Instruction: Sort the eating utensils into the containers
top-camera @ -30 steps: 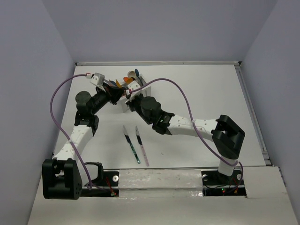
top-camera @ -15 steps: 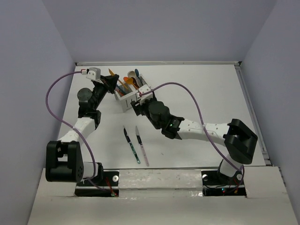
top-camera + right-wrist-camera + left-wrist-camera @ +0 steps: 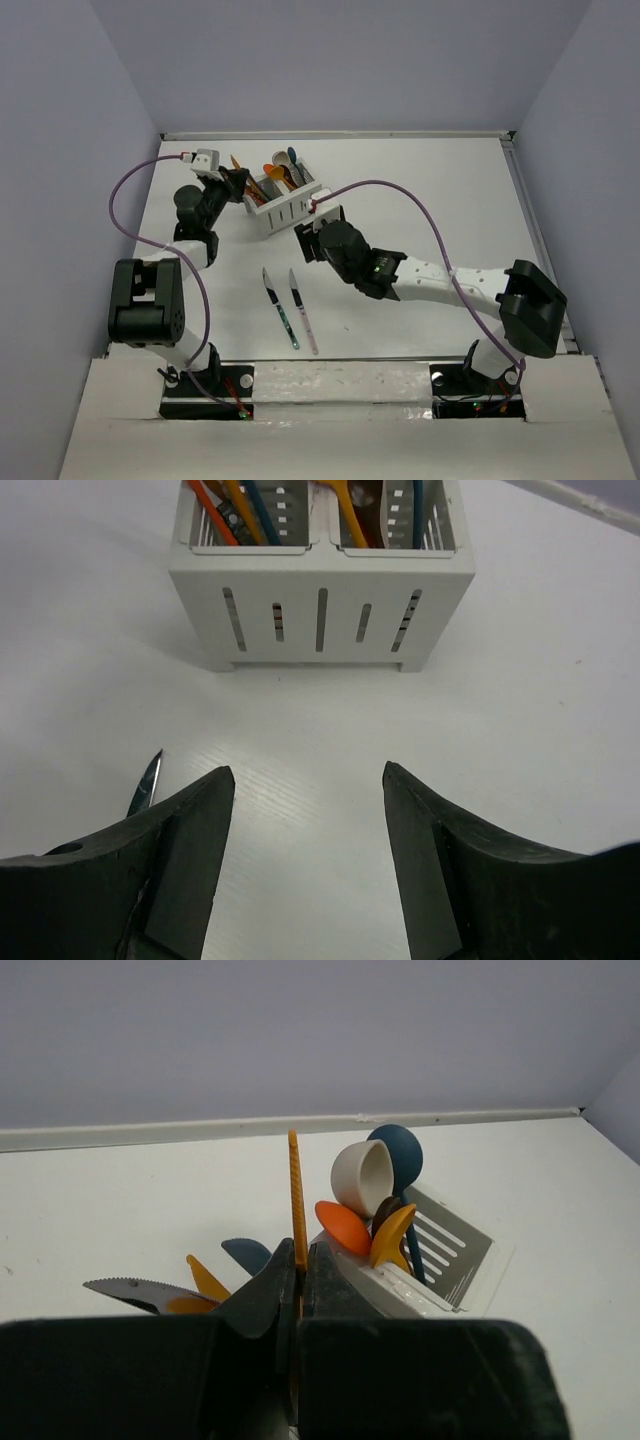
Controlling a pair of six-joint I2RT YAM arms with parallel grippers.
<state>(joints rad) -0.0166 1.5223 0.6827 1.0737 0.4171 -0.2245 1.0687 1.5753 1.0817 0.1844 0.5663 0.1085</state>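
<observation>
Bright, even overhead light, a soft shadow beside the caddy (image 3: 345, 585) (wrist views blur close up)

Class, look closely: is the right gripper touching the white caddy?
Apart. The right wrist view shows bare table between the open right gripper and the white caddy.

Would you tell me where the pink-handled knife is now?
In the top view the pink-handled knife lies on the table just right of the teal-handled knife, on the near side of the white caddy.
</observation>
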